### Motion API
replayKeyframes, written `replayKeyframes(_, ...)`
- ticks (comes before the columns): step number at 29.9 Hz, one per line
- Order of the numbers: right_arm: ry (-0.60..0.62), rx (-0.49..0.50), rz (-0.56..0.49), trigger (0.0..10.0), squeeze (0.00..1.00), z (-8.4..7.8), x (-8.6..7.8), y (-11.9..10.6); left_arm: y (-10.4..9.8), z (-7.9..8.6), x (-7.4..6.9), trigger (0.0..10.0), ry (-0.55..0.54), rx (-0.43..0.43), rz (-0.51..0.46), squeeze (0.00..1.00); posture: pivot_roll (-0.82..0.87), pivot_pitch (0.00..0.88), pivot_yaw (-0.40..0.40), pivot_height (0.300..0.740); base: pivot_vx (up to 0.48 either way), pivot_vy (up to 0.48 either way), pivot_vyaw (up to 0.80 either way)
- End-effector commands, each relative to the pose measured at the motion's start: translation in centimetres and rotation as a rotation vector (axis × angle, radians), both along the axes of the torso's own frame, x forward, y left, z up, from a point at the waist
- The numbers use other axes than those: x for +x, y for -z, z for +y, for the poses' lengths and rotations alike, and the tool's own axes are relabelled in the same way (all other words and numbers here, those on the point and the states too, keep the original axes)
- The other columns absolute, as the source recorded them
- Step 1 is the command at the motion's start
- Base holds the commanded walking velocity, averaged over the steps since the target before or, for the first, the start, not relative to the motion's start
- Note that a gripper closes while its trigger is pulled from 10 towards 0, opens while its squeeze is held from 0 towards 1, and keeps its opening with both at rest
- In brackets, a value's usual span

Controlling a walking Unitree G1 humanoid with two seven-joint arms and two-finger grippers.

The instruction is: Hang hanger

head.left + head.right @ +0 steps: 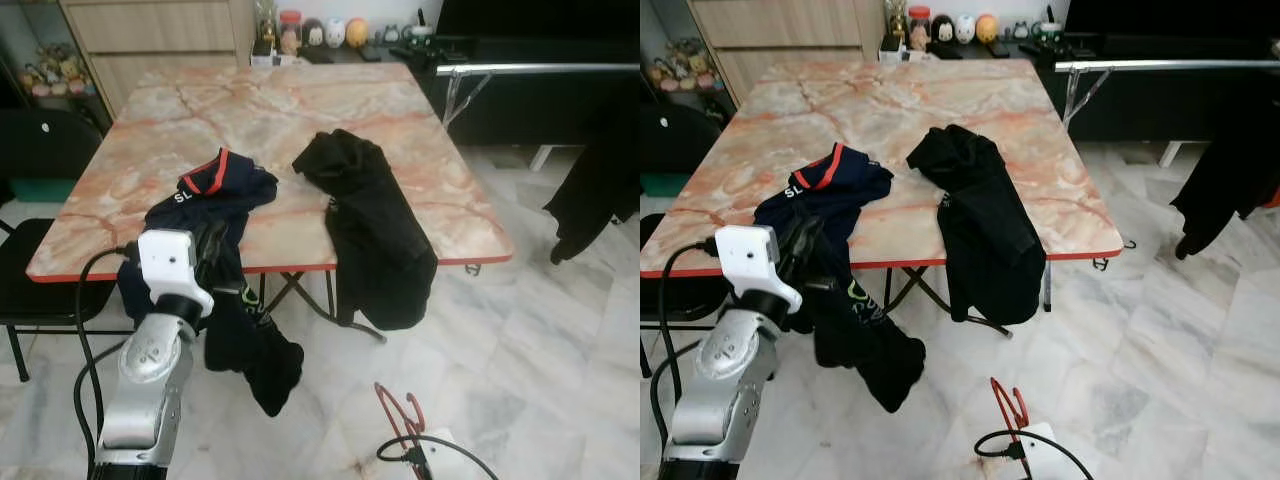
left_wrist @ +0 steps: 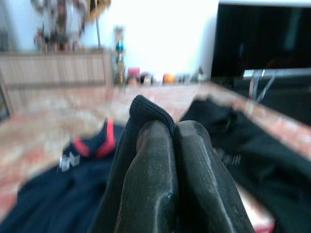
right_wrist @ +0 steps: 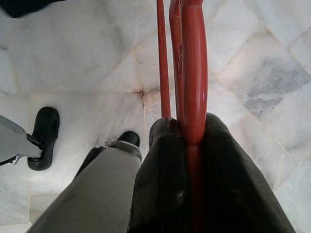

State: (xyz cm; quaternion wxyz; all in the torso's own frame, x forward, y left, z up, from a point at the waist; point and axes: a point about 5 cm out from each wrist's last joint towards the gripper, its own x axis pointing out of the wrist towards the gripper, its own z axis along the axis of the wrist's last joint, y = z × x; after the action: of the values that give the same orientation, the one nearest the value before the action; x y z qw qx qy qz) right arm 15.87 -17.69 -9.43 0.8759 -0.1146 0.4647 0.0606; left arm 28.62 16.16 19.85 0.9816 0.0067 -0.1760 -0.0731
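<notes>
Bottom centre of frame: right gripper (image 3: 189,145) clenched on red hanger (image 3: 187,58); left gripper (image 2: 172,141) fingers pinching black garment (image 1: 215,190).

red hanger (image 1: 398,412): low at 5 o'clock, lower part cut by frame edge
left wrist view: blurred
left end effector (image 2: 170,160): fingertips at edge of black garment (image 1: 215,190)

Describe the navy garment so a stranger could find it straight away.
Start at the marble-topped table with the red edge. The navy garment lies at the table's near edge, on the robot's left, spilling over the rim toward the floor, where the left gripper pinches a printed black garment in front of it. Unlike the plain black garment beside it, it has a red collar.
</notes>
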Motion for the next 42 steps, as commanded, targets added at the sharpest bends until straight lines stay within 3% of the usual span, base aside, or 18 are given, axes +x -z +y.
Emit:
replayKeyframes(1, -0.008, 0.002, -0.011, 10.0, 0.00, 0.3, 0.2, -0.1, -3.7, 0.1, 0.0, 10.0, -0.025, 0.007, -0.143, 0.00, 0.08, 0.023, -0.011, 0.740, 0.000, 0.000, 0.00)
replayKeyframes(2, -0.009, 0.003, -0.014, 10.0, 0.00, 0.4, 0.3, -0.1, -5.3, 0.3, 0.1, 10.0, -0.046, 0.010, -0.197, 0.00, 0.09, 0.019, -0.010, 0.740, 0.000, 0.000, 0.00)
replayKeyframes(5, -0.009, 0.005, -0.017, 10.0, 0.00, 0.4, 0.3, -0.1, -7.2, 0.4, 0.1, 10.0, -0.064, 0.028, -0.265, 0.00, 0.09, 0.014, -0.008, 0.740, 0.000, 0.000, 0.00)
replayKeyframes(12, -0.001, 0.007, -0.028, 10.0, 0.00, 0.4, 0.3, -0.2, -9.3, 0.4, -0.7, 10.0, -0.060, 0.024, -0.333, 0.00, 0.08, 0.005, -0.002, 0.740, 0.000, 0.000, 0.00)
replayKeyframes(16, -0.001, 0.006, -0.027, 10.0, 0.00, 0.4, 0.3, -0.1, -9.1, 0.3, -0.9, 10.0, -0.035, 0.080, -0.319, 0.00, 0.08, 0.004, -0.003, 0.740, 0.000, 0.000, 0.00)
replayKeyframes(18, -0.002, 0.006, -0.029, 10.0, 0.00, 0.3, 0.2, -0.1, -8.3, 1.4, -1.4, 10.0, -0.027, 0.149, -0.280, 0.00, 0.08, 0.000, 0.001, 0.740, 0.000, 0.000, 0.00)
replayKeyframes(26, -0.007, 0.011, -0.035, 10.0, 0.00, 0.3, 0.3, -0.2, -7.7, 3.7, -1.6, 10.0, -0.047, 0.272, -0.236, 0.00, 0.09, 0.005, -0.003, 0.740, 0.000, 0.000, 0.00)
replayKeyframes(35, 0.018, 0.034, -0.053, 10.0, 0.00, 0.2, 0.6, -0.4, -9.1, 4.5, -0.7, 10.0, -0.127, 0.238, -0.262, 0.00, 0.09, 0.030, -0.006, 0.740, 0.131, 0.000, 0.00)
replayKeyframes(42, 0.029, 0.030, -0.048, 10.0, 0.00, 0.2, 0.3, -0.2, -9.7, 4.0, -0.5, 10.0, -0.098, 0.250, -0.276, 0.00, 0.08, 0.037, -0.001, 0.740, 0.365, 0.000, 0.00)
